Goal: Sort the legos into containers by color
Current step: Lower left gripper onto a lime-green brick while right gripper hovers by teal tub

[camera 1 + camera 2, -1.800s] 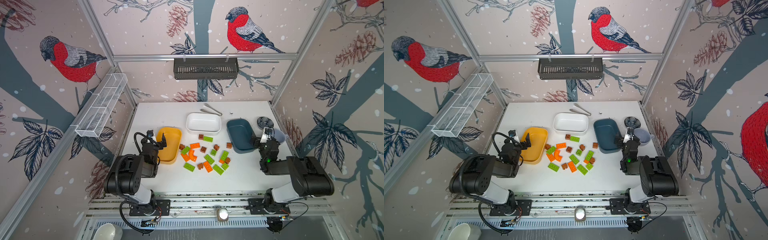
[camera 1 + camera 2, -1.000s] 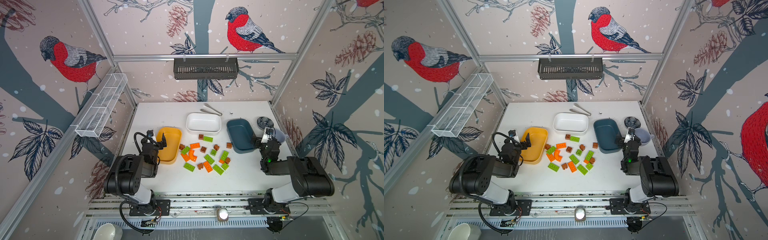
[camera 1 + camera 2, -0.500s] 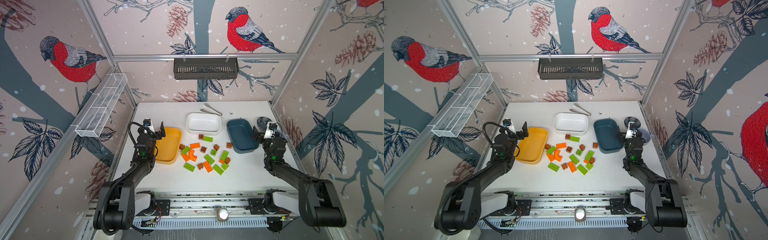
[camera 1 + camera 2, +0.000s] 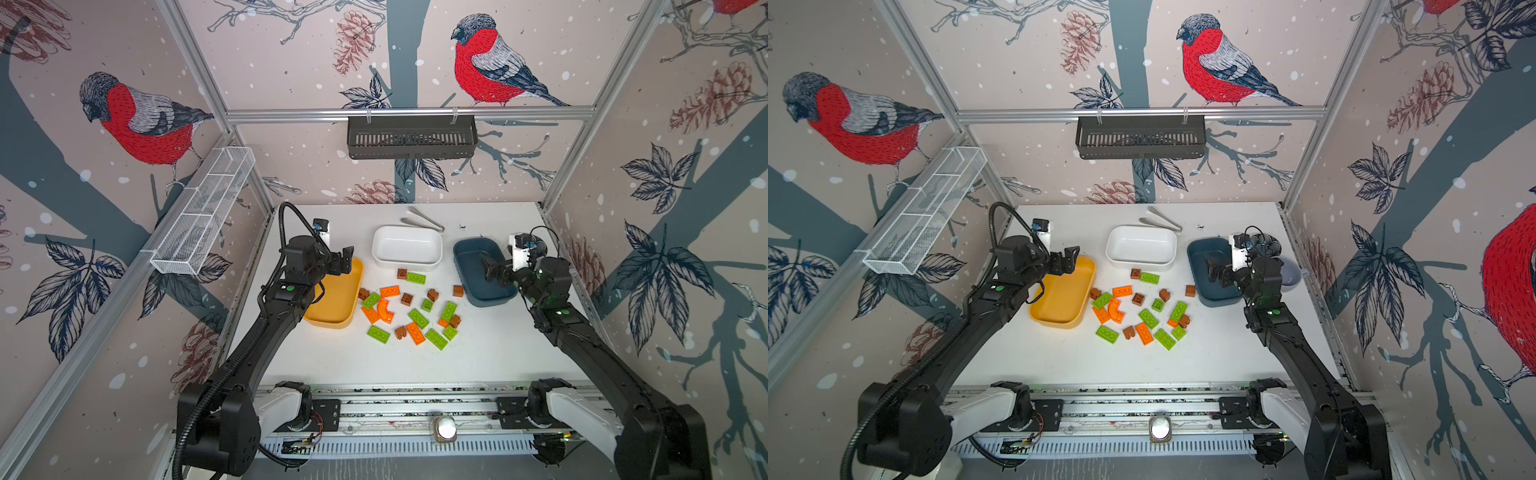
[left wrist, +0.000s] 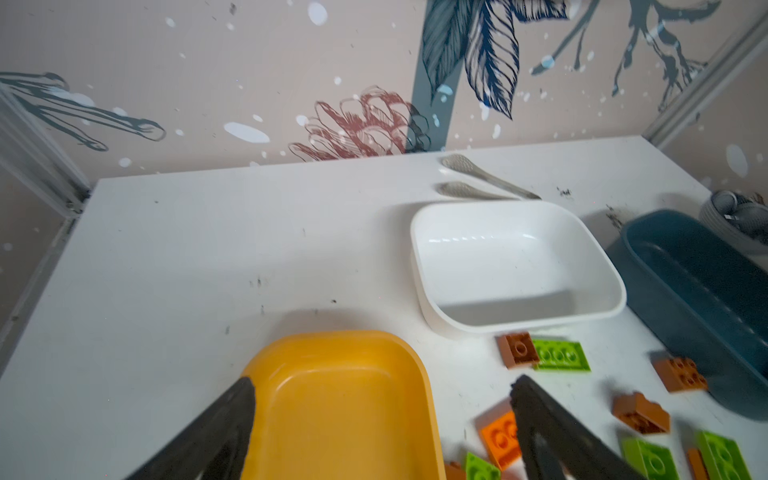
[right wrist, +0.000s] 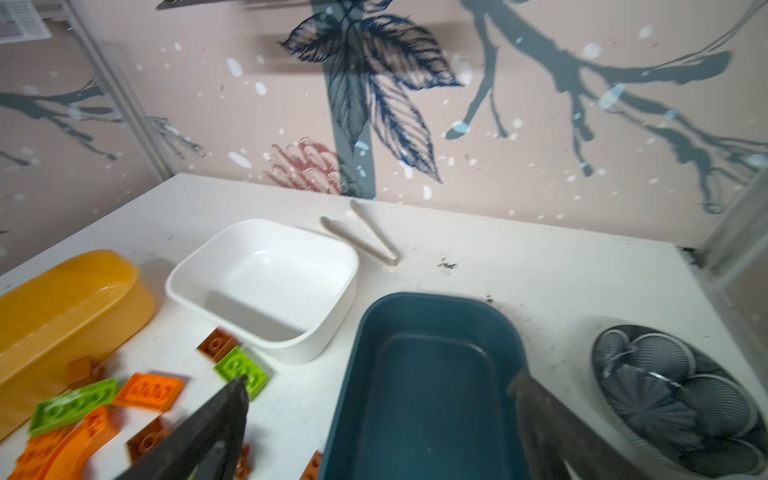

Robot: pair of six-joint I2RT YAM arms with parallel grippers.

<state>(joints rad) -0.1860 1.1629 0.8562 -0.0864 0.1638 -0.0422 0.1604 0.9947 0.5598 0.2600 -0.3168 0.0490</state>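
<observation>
Currently: jaws wide, nothing held

The left gripper point(image 4: 345, 261) hangs over the far end of the mustard yellow plastic tub point(image 4: 336, 301), jaws spread apart and gripping nothing. The right gripper point(image 4: 489, 268), equally wide and unladen, hangs over the dark teal-blue plastic tub point(image 4: 482, 291). A white plastic tub point(image 4: 407, 249) sits between them, farther back. The small studded plastic legos point(image 4: 417, 318), lime green, orange and brown, lie scattered on the white bench point(image 4: 415, 374) between the yellow and teal tubs.

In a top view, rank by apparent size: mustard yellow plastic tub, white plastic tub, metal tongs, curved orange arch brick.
Largest: mustard yellow plastic tub and white plastic tub, alike, unranked.
Then: metal tongs.
Smallest: curved orange arch brick.
</observation>
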